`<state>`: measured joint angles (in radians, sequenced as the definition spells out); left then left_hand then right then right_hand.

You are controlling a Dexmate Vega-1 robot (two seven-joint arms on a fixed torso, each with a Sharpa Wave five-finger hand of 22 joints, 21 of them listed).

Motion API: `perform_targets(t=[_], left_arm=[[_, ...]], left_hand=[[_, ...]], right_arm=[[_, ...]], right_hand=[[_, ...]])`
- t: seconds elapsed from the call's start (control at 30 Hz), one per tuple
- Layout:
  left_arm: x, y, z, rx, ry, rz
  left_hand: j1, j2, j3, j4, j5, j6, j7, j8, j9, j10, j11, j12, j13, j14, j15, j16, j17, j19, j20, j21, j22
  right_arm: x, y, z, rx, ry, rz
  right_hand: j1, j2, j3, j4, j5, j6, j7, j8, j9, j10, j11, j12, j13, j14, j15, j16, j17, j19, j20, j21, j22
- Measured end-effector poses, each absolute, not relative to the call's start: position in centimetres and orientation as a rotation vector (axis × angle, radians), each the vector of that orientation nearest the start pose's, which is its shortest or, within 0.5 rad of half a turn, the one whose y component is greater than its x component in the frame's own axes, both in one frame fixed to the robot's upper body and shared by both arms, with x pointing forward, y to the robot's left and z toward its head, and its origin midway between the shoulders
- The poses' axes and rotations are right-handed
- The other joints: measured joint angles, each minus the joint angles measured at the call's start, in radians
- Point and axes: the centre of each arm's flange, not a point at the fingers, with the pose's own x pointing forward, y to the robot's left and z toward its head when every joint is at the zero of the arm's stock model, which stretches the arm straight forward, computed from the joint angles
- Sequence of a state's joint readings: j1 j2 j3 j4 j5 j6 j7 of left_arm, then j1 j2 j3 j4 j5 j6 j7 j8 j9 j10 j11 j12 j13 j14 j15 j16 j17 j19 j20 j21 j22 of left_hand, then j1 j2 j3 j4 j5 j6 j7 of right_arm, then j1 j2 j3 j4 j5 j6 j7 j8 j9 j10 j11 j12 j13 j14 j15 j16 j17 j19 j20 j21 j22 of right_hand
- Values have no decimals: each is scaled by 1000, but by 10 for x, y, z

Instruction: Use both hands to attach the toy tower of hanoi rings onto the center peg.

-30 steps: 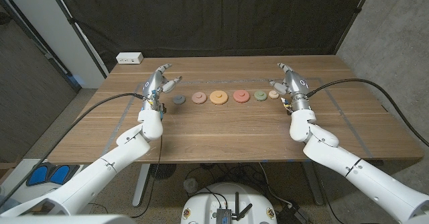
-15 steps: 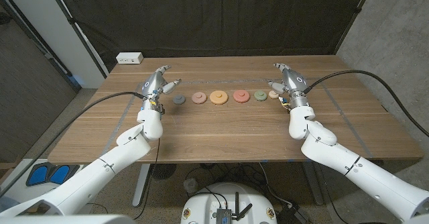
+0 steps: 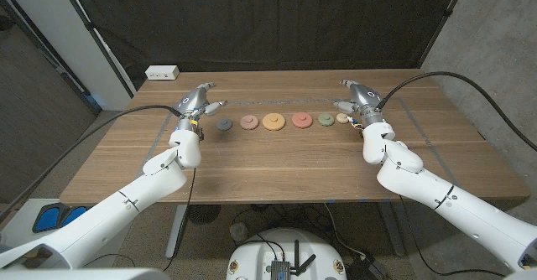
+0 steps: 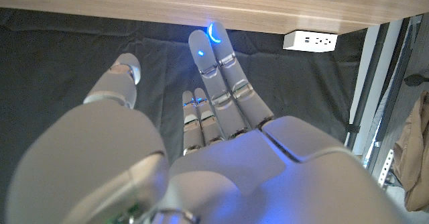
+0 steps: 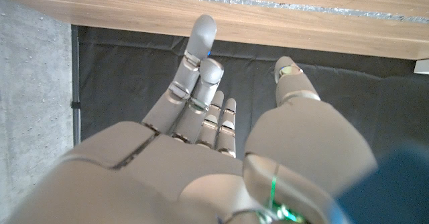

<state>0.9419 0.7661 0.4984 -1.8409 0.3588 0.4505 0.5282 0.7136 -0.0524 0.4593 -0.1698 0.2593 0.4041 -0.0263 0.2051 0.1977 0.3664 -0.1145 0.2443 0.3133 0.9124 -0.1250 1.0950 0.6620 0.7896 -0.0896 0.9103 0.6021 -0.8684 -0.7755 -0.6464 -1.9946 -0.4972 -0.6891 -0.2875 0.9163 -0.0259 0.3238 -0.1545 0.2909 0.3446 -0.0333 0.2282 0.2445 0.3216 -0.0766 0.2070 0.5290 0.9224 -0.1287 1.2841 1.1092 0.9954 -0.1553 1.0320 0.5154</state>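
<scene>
Several flat rings lie in a row across the table's far middle: dark grey [image 3: 223,123], pink [image 3: 249,122], orange [image 3: 273,121], red [image 3: 301,121], green [image 3: 325,120] and a small cream one [image 3: 342,118]. My left hand [image 3: 199,102] hovers just left of the grey ring, fingers apart, holding nothing. My right hand [image 3: 357,96] stays just right of the cream ring, also empty with fingers spread. In the wrist views, the left hand [image 4: 201,137] and right hand [image 5: 214,137] each stay short of the table's back edge with fingers extended.
A white power strip [image 3: 162,73] sits at the table's back left corner, also seen as the power strip [image 4: 310,41]. Black cables trail from both wrists over the table sides. A dark curtain hangs behind the wooden table [image 3: 268,167].
Both arms have stretched a little farther over the table. The right hand has drifted slightly toward the back and toward the cream ring. The rings have not moved.
</scene>
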Motion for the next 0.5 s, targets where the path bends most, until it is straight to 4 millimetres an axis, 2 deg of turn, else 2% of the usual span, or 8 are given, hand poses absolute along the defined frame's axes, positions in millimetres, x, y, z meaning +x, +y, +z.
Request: perform_targets(t=[0.23, 0.47, 0.5], left_arm=[[571, 282, 18, 1129, -578, 474], [571, 283, 21, 1167, -526, 452], [569, 280, 26, 1181, -527, 443]], left_hand=[[9, 9, -6, 0, 4, 7, 7, 5, 0, 13, 2, 4, 0, 0, 0, 6, -4, -5, 5, 6, 0], [22, 14, -10, -4, 4, 14, 14, 7, 0, 23, 2, 8, 5, 0, 0, 18, -4, -5, 6, 16, 0], [23, 14, -10, -4, 4, 15, 14, 7, 0, 23, 2, 8, 5, 0, 0, 22, -4, -5, 6, 16, -1]], right_arm=[[564, -226, 12, -1258, -465, -331], [565, -226, 20, -1273, -437, -296], [567, -227, 18, -1277, -406, -272]], right_hand=[[0, 0, 0, 0, 8, -3, 11, 0, 0, 0, 0, 0, 4, -3, -2, -5, 4, 0, 0, 4, -4], [-8, 8, 0, 0, 13, -4, 21, 0, -1, -13, 13, 0, 11, -17, 2, -20, -3, -11, 4, 8, -11], [-8, 8, 0, 0, 13, -4, 22, 0, -1, -13, 13, 0, 11, -20, 6, -19, -3, -11, 4, 8, -11]])
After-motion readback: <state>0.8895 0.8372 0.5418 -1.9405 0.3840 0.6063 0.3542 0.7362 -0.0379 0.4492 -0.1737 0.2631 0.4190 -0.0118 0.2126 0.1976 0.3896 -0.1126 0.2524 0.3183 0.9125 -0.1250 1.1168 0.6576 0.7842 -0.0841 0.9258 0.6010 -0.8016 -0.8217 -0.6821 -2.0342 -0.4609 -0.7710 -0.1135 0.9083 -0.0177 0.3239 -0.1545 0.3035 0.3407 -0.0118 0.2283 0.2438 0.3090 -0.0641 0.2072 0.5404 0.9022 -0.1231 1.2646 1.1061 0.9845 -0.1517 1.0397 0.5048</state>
